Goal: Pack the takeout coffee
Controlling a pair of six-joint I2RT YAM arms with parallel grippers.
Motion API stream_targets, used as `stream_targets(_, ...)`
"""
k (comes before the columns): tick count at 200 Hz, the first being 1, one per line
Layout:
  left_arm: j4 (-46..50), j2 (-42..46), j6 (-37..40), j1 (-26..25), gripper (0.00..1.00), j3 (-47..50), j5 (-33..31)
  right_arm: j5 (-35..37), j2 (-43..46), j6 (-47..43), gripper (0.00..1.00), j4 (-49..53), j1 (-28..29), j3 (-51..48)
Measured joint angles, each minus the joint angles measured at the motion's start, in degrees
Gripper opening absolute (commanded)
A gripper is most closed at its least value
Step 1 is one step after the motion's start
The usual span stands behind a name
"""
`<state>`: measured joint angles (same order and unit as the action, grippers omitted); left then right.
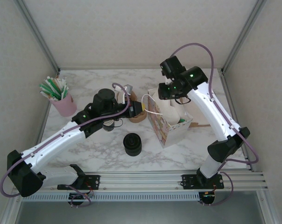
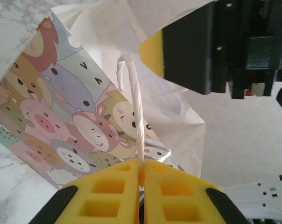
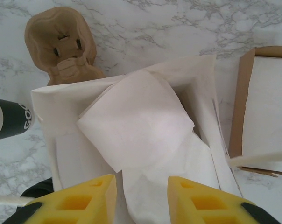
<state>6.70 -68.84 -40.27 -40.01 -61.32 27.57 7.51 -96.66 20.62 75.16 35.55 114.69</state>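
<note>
A stack of black lids stands on the marble in front and to the left of the bag, apart from both grippers. My left gripper (image 1: pixel 142 108) (image 2: pixel 142 164) is shut on the white rope handle (image 2: pixel 135 102) of the cartoon-animal paper bag (image 1: pixel 171 125) (image 2: pixel 61 116). My right gripper (image 1: pixel 165 93) (image 3: pixel 141 181) hangs open over the bag's mouth, above folded white paper (image 3: pixel 136 121) inside, with nothing between its fingers. One of its yellow pads (image 2: pixel 152 51) shows in the left wrist view. A dark cup with white lettering (image 3: pixel 12 120) sits at the left edge of the right wrist view.
A pink cup of green and white straws (image 1: pixel 60 99) stands at the back left. A brown moulded holder (image 1: pixel 138 116) (image 3: pixel 61 44) lies left of the bag. A flat brown-edged box (image 3: pixel 260 102) lies right of it. Enclosure walls ring the table.
</note>
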Motion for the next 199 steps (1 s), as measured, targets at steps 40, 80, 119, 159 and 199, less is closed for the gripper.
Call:
stream_targets(40,0.3,-0.9,0.9,0.0,0.08,-0.9,-1.2,0.0,-0.9,0.1,0.35,-0.8,0.0,-0.4)
stream_targets(80,0.6,-3.9,2.2,1.6,0.07,-3.7,-1.7,0.0,-0.1,0.2,0.40,-0.8,0.0,-0.3)
stream_targets(119,0.9,-7.4,3.3,3.0,0.07,-6.8,-1.6,-1.2,5.1,0.2,0.43,-1.5,0.0,-0.3)
stream_targets(159,1.1,-9.6,4.6,4.4,0.15,-9.2,-1.4,-4.2,13.2,0.3,0.47,-4.4,0.0,-0.7)
stream_targets(199,2.6,-9.4,5.4,4.9,0.43,-10.2,-1.1,-6.4,20.0,0.5,0.52,-7.3,0.0,-3.7)
